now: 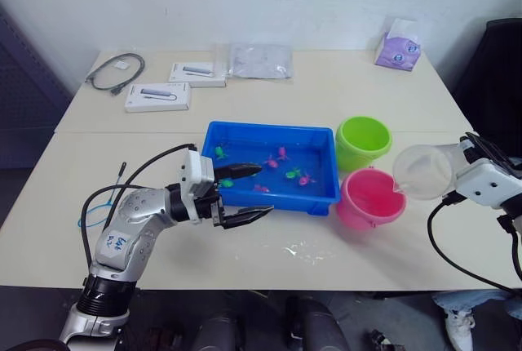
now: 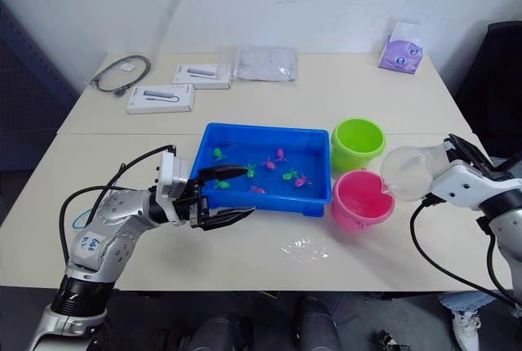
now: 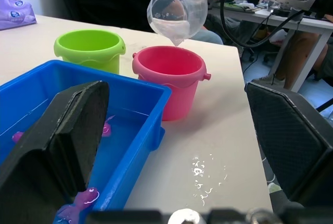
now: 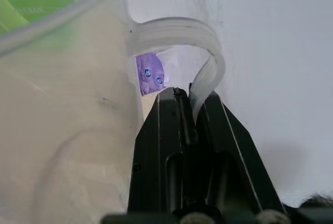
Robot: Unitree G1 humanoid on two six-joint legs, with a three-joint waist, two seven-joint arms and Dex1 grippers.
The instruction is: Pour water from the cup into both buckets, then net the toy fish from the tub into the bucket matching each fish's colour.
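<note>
The surface [image 1: 342, 98] carries the blue tub [image 1: 245, 132] with the toy fish [image 1: 303, 178] in water. Beside it stand the green bucket [image 1: 363, 140] and the pink bucket [image 1: 371, 197]. The right pincer [image 4: 191, 110] is clenched on the handle of the cup [image 1: 424, 171], tipped sideways over the pink rim. The left pincer [image 1: 238, 194] is released at the tub's near wall. A spill [image 1: 306, 251] wets the surface; a further tilt could miss the bucket.

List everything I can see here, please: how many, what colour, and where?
Tub: one, blue, table middle, holding water.
Fish: several, green and pink, in the tub.
Buckets: two, green behind pink, right of the tub.
Cup: one, clear, tipped over the pink bucket.
Boxes: two, white, far left.
Cable: one, grey, far left corner.
Bag: one, clear, far middle.
Tissues: one purple pack, far right.
Spill: near edge.
Left claw: open, straddling the tub's near rim.
Right claw: shut on the cup's handle.
</note>
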